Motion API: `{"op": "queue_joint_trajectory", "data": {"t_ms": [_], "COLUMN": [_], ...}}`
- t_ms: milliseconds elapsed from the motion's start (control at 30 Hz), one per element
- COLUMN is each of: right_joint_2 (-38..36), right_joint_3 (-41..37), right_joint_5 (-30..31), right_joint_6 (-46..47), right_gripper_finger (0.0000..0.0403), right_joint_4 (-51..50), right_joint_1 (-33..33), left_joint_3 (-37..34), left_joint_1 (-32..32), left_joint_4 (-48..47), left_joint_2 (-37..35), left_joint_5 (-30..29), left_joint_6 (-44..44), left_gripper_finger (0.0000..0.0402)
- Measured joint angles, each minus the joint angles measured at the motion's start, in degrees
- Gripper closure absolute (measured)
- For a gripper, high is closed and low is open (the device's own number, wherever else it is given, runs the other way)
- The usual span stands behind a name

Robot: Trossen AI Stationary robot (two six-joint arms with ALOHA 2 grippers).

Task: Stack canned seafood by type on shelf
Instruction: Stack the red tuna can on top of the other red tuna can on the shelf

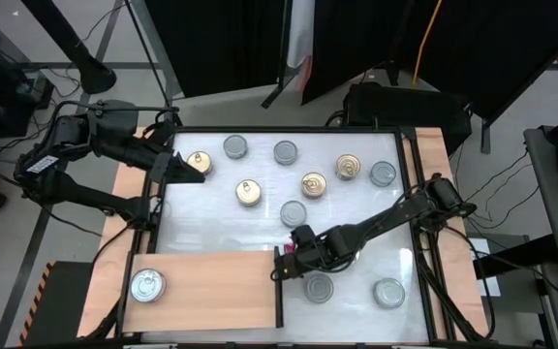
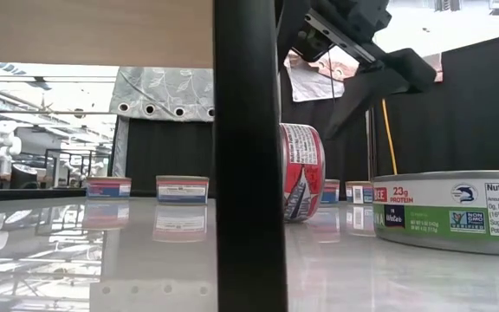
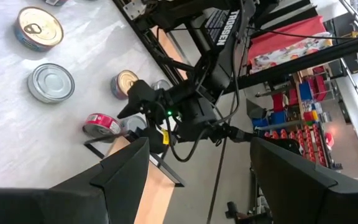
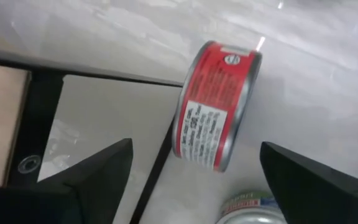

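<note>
The red-labelled can [image 4: 219, 106] stands tilted on its rim on the white table, right at the shelf's dark upright edge [image 1: 278, 281]; the low view shows the red-labelled can [image 2: 301, 172] on edge too. My right gripper [image 4: 191, 180] is open just short of it, one finger on each side, apart from it. The shelf [image 1: 211, 291] is a light-brown board at the near left, and one silver can [image 1: 147, 285] lies flat on it. My left gripper [image 1: 174, 167] is open at the table's far left, beside a gold can [image 1: 199, 163].
Gold cans [image 1: 249, 192] [image 1: 314, 184] [image 1: 349, 167] and silver cans [image 1: 235, 146] [image 1: 286, 151] [image 1: 383, 174] [image 1: 294, 212] lie flat over the far half. Two silver cans [image 1: 318, 286] [image 1: 388, 292] sit near the right gripper. A black frame [image 1: 415, 194] rims the table.
</note>
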Motion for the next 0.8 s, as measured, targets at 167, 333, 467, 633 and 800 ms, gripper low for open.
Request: {"op": "queue_joint_trajectory", "data": {"t_ms": [167,333,467,633,800], "right_joint_2": [0.06,0.14,0.25,0.21,0.46], "right_joint_3": [-0.02,-0.02,-0.04,-0.16,-0.38], "right_joint_5": [0.48,1.64,2.16,5.42,7.81], "right_joint_6": [-2.32,-2.17,-0.72,1.62,4.26], "right_gripper_finger": [0.0106,0.0133,0.0131,0.0102,0.0077], "right_joint_4": [0.03,0.03,-0.41,-3.61,-6.98], "right_joint_1": [-0.08,0.92,2.65,5.65,9.34], "left_joint_3": [0.01,0.00,0.00,0.00,0.00], "left_joint_1": [0.00,0.00,0.00,0.00,0.00], "left_joint_4": [0.01,0.01,-0.01,-0.27,-0.36], "left_joint_2": [0.00,0.00,0.00,0.00,0.00], "left_joint_5": [0.02,0.03,0.04,0.06,0.07], "left_joint_6": [0.01,-0.01,-0.02,-0.02,-0.02], "left_gripper_finger": [0.0123,0.0123,0.0123,0.0123,0.0123]}}
